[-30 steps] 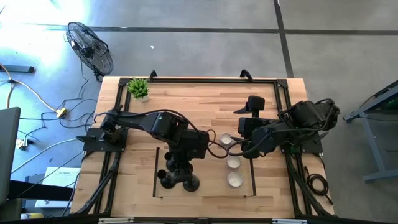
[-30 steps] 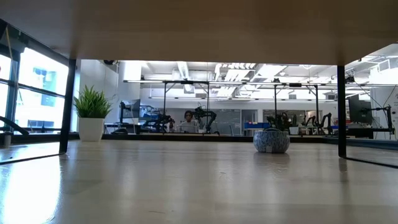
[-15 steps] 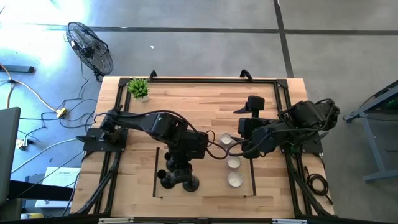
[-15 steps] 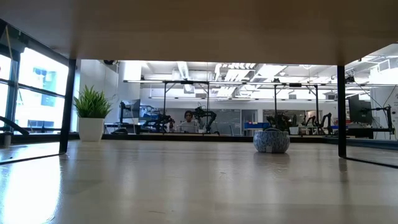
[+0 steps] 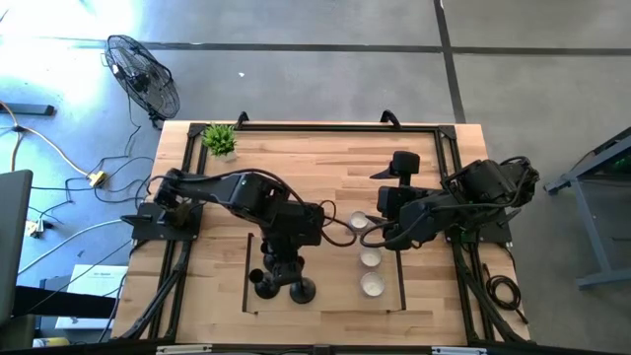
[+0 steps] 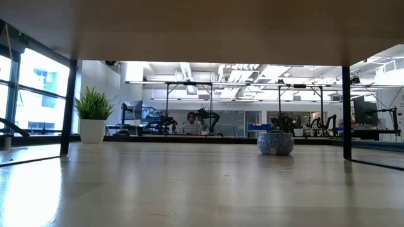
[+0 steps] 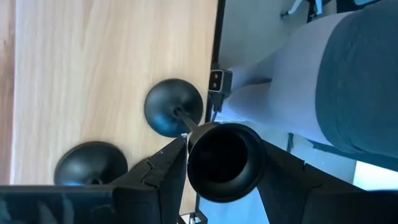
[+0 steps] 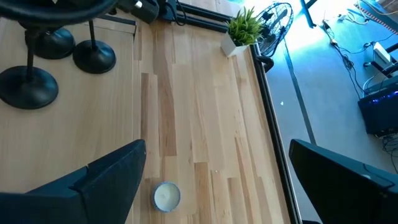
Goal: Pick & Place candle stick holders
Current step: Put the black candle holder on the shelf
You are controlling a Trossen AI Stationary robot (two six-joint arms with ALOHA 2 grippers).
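Three black candle stick holders stand close together near the table's front edge, left of centre. Two domed bases (image 5: 264,286) (image 5: 301,289) show in the high view, and my left gripper (image 5: 284,264) hangs over the third. In the left wrist view its fingers are shut on that holder's cup top (image 7: 224,163); the thin stem runs down to the round base (image 7: 174,107), and a neighbour's base (image 7: 90,165) lies beside it. My right gripper (image 5: 389,237) hovers open, right of centre, holding nothing. All three holders (image 8: 28,87) (image 8: 93,59) (image 8: 53,37) show in its wrist view. My left gripper pinches the cup top's outer wall (image 7: 194,155) between its two fingers (image 7: 166,171), one on each side. It comes slanting down from the far side. The holder stays upright with its base on the wood.
Three white tealight candles (image 5: 358,221) (image 5: 369,257) (image 5: 373,284) lie in a row between the arms. A small green plant (image 5: 219,139) stands at the far left corner and a black mount (image 5: 404,164) at the far right. A person's grey trouser leg (image 7: 323,74) shows beyond the front edge.
My left arm's wrist has shifted slightly toward the table's left and tipped a little, its fingers still shut on the cup. The holders' bases stay where they were.
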